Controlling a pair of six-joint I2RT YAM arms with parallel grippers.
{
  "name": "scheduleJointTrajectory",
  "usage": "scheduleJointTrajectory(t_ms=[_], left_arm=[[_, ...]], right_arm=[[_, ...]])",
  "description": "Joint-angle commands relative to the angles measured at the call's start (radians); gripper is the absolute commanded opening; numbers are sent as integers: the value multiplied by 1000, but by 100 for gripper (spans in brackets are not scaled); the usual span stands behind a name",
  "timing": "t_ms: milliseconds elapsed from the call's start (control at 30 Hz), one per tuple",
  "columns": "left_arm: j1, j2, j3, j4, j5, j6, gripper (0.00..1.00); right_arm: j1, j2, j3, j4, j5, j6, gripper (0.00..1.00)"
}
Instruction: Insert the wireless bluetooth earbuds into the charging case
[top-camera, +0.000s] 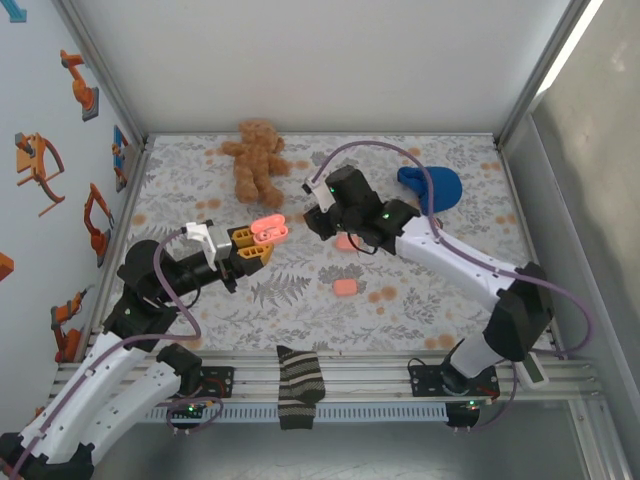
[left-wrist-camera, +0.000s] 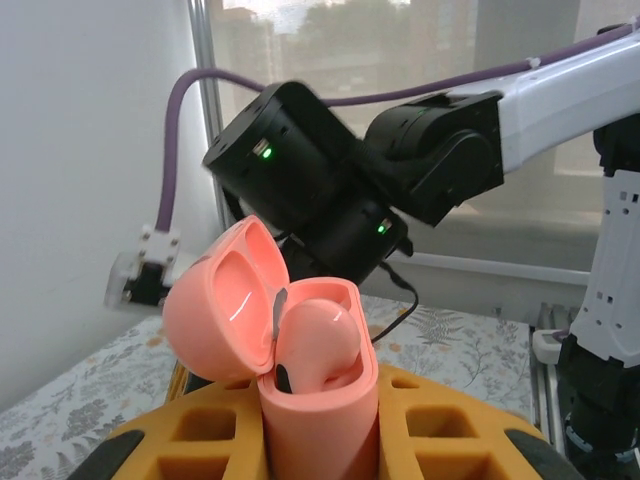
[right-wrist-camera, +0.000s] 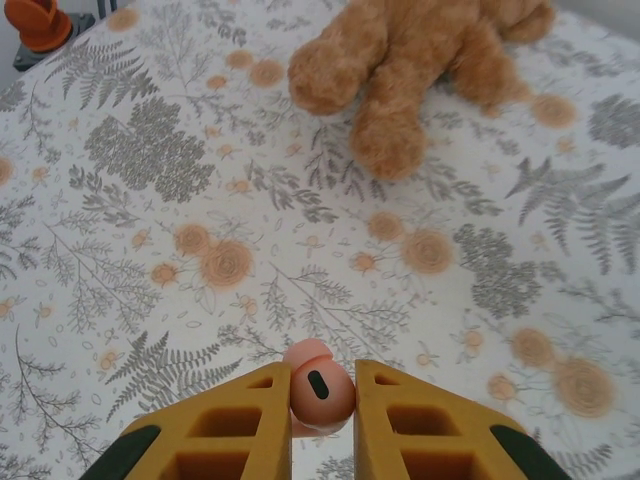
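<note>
We see the left pincer (top-camera: 262, 240) holding an open pink case (top-camera: 270, 229). The right pincer (top-camera: 317, 222) is just beside it. A teddy bear (top-camera: 257, 160) lies behind them. A striped sock (top-camera: 300, 386) lies at the near edge.
</note>
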Motion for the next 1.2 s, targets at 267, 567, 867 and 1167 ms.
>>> scheduleJointTrajectory(t_ms=[267, 567, 867, 1167], left_arm=[[-9, 63, -25, 156, 39, -71, 5], [-21, 152, -7, 243, 89, -119, 5], [-39, 210, 11, 278, 111, -137, 5], [-59, 250, 31, 291, 129, -141, 5]], right_arm=[[-5, -257, 42, -99, 95, -190, 17], [-5, -346, 91, -94, -22, -347, 17], [-4, -389, 103, -60, -187, -520, 16], [-2, -377, 134, -66, -323, -608, 15]])
